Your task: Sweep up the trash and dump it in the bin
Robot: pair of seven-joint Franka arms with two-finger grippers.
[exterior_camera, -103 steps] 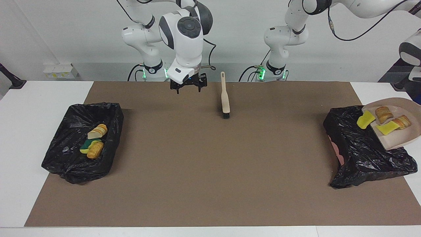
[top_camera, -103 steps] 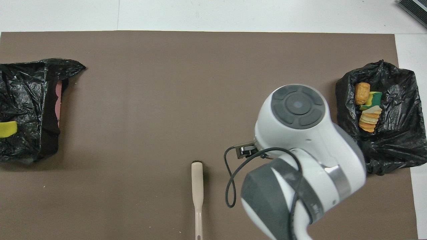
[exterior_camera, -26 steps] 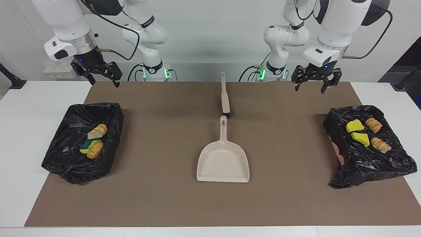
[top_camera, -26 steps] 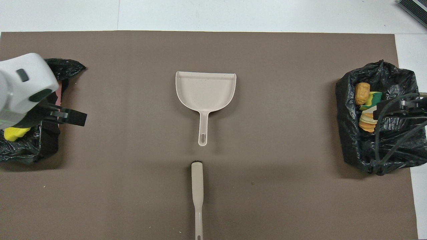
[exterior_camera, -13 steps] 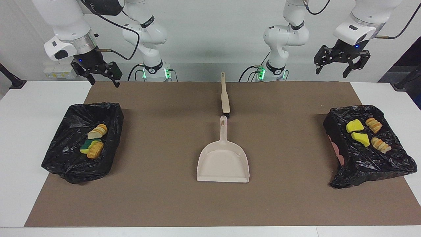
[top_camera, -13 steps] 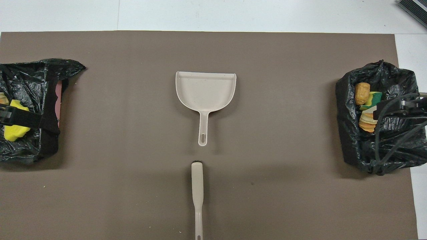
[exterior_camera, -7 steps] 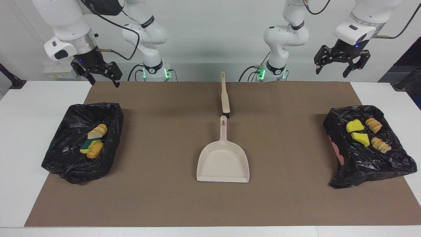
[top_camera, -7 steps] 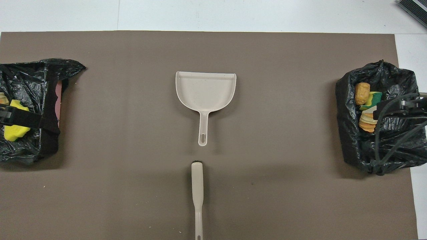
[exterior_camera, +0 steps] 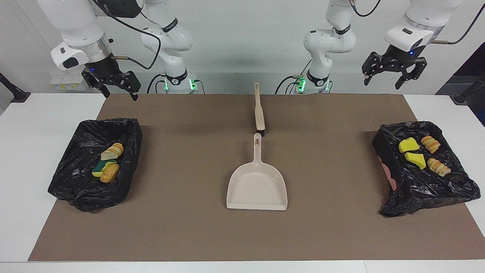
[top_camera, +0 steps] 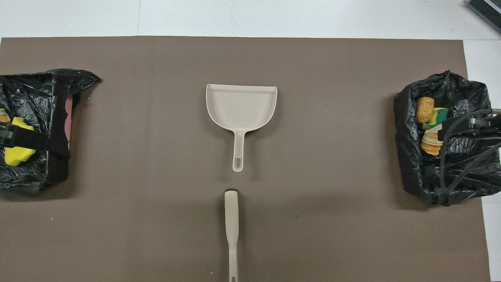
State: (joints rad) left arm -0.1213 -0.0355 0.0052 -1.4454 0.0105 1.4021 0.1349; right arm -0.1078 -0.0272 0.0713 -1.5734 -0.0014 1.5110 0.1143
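The trash lies in two black-lined bins: four pieces [exterior_camera: 418, 153] in the bin at the left arm's end of the table [exterior_camera: 22, 159], three pieces [exterior_camera: 108, 163] in the bin at the right arm's end. The left pincer [exterior_camera: 390, 74] hangs raised, jaws spread and empty, well above its bin [exterior_camera: 424, 189]. The right pincer [exterior_camera: 113, 85] hangs likewise, open and empty, above its bin [exterior_camera: 75, 189]. The dustpan [exterior_camera: 257, 185] and brush [exterior_camera: 259, 113] lie mid-table, between the bins.
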